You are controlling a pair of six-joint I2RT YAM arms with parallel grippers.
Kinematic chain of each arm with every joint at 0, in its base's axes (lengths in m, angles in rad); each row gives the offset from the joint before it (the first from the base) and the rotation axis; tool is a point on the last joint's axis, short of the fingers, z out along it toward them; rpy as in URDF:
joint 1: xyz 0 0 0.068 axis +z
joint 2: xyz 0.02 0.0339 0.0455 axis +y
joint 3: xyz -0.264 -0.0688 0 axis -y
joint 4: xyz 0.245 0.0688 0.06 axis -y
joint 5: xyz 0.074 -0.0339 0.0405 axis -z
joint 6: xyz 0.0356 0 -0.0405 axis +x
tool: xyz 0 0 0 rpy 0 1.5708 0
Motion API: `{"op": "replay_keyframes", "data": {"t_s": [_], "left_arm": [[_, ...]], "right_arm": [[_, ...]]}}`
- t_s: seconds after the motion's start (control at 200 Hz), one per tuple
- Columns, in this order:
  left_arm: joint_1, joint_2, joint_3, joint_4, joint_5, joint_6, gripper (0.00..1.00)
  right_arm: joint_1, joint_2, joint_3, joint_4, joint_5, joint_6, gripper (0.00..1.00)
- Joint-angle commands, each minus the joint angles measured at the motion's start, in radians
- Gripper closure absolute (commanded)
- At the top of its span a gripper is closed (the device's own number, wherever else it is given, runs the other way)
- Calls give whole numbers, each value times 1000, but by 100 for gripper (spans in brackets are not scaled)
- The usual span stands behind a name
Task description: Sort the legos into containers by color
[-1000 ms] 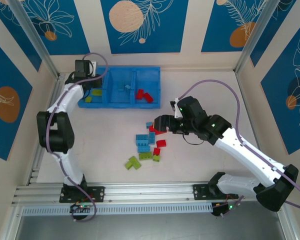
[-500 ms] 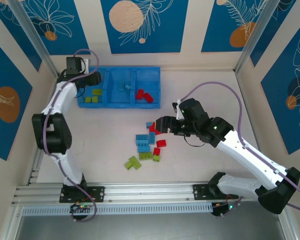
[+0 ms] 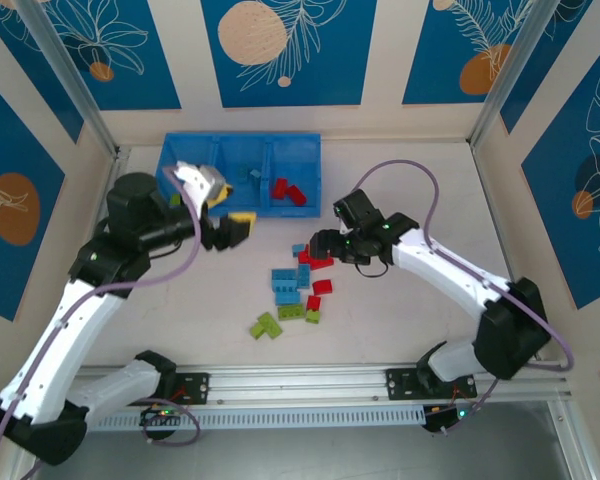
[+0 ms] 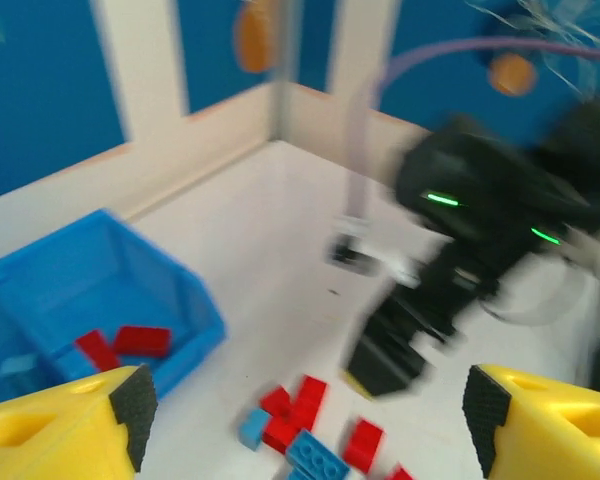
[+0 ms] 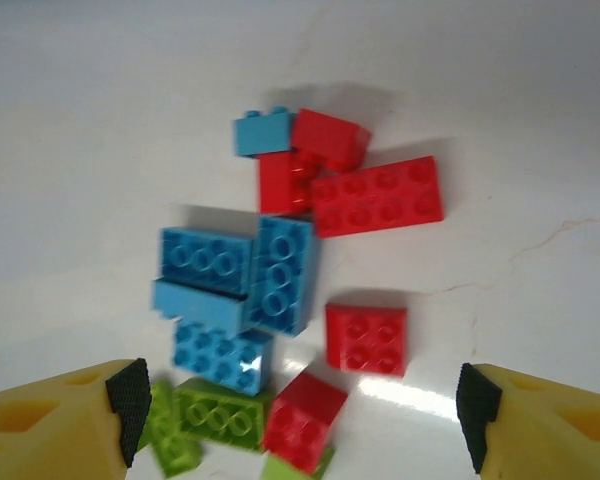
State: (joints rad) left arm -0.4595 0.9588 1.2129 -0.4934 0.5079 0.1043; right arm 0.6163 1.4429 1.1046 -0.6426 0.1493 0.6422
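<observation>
You have the left gripper (image 3: 238, 228) and right gripper (image 3: 320, 250) both spread and empty, with red, green and light blue bricks (image 3: 252, 174) in the blue bin (image 3: 242, 137), while the loose pile (image 3: 298, 288) of mixed legos at five o'clock from it lies unsorted.

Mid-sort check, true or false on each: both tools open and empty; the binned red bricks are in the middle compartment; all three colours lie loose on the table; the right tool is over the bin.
1. The left tool and right tool both stand open with nothing between their fingers. True.
2. The red bricks in the bin lie in its middle compartment. False: they lie in the right-end compartment, and the middle one holds light blue bricks.
3. The loose pile on the table has red, light blue and green pieces. True.
4. The right tool hangs over the bin. False: it hangs over the loose pile.
</observation>
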Motion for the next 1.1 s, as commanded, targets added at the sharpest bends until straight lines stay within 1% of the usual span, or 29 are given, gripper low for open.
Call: {"op": "replay_keyframes", "data": {"t_s": [0.0, 0.09, 0.14, 0.19, 0.295, 0.475, 0.585, 0.63, 0.71, 0.79, 0.96, 1.095], "left_arm": [[-33, -50, -117, -186, 157, 296, 16], [-34, -112, -240, -154, 130, 405, 13], [-34, -135, -297, -109, 103, 416, 12], [-34, -148, -331, -91, 103, 427, 12], [-34, -154, -358, -75, 105, 431, 11], [-34, -147, -370, -64, 73, 418, 9], [-34, -146, -372, -61, 48, 415, 7], [-34, -146, -373, -59, 39, 415, 7], [-34, -146, -377, -59, 28, 414, 6], [-34, -144, -380, -57, 27, 414, 6], [-34, -136, -381, -50, 38, 407, 4], [-34, -129, -381, -52, 32, 406, 3]], "right_arm": [[-20, 107, 60, 50, -12, -112, 19], [-24, 219, 116, 48, 18, -185, 20], [-24, 273, 143, 57, 30, -238, 22], [-26, 314, 159, 73, 26, -287, 23], [-42, 369, 185, 105, -26, -376, 26], [-78, 443, 231, 102, -114, -470, 43], [-78, 470, 254, 98, -206, -521, 45], [-78, 482, 264, 91, -223, -532, 45], [-79, 507, 271, 88, -211, -542, 45], [-82, 525, 283, 70, -208, -553, 50], [-86, 559, 290, 49, -184, -569, 51], [-89, 568, 285, 50, -135, -567, 51]]}}
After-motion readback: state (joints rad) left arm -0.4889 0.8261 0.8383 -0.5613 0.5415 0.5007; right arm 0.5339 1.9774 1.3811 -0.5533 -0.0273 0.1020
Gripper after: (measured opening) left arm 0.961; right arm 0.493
